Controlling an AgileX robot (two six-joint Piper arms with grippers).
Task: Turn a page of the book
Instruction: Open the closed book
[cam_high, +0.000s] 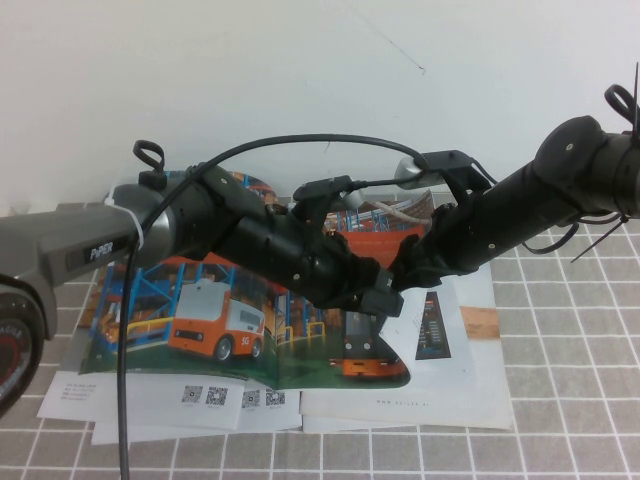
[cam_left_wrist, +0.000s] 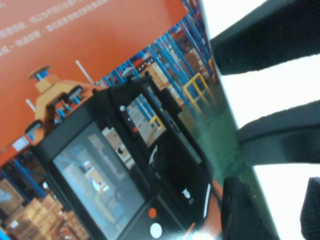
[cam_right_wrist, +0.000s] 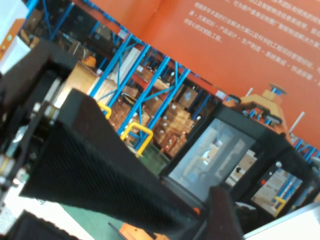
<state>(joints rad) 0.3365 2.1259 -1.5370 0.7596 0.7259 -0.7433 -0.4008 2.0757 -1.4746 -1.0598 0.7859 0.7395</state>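
Overhead, the thin glossy magazine (cam_high: 180, 320) lies open on the white-lined grey tiled table (cam_high: 560, 420), on top of plainer white booklets (cam_high: 470, 390) whose edges stick out to the right and on the near side. Its left sheet shows an orange-and-white vehicle (cam_high: 215, 320); the glossy forklift page (cam_high: 375, 350) sits at the middle, right of the spine. Both black arms meet over that page: the left gripper (cam_high: 385, 300) reaches in from the left and the right gripper (cam_high: 405, 262) from the far right, their tips close together just above the paper. From here I cannot tell how far either set of fingers is spread.

From the left wrist, the page (cam_left_wrist: 110, 150) fills the view with the black-and-orange forklift, blue racks and orange text panel. Black textured fingers (cam_left_wrist: 280, 140) lie over its white edge; whether they pinch the sheet cannot be told.

From the right wrist, the same page (cam_right_wrist: 210, 80) lies just below. A broad black ribbed finger (cam_right_wrist: 95, 170) crosses it low over the racks, and a second tip (cam_right_wrist: 222, 215) shows near the forklift, a gap between them and nothing visibly held
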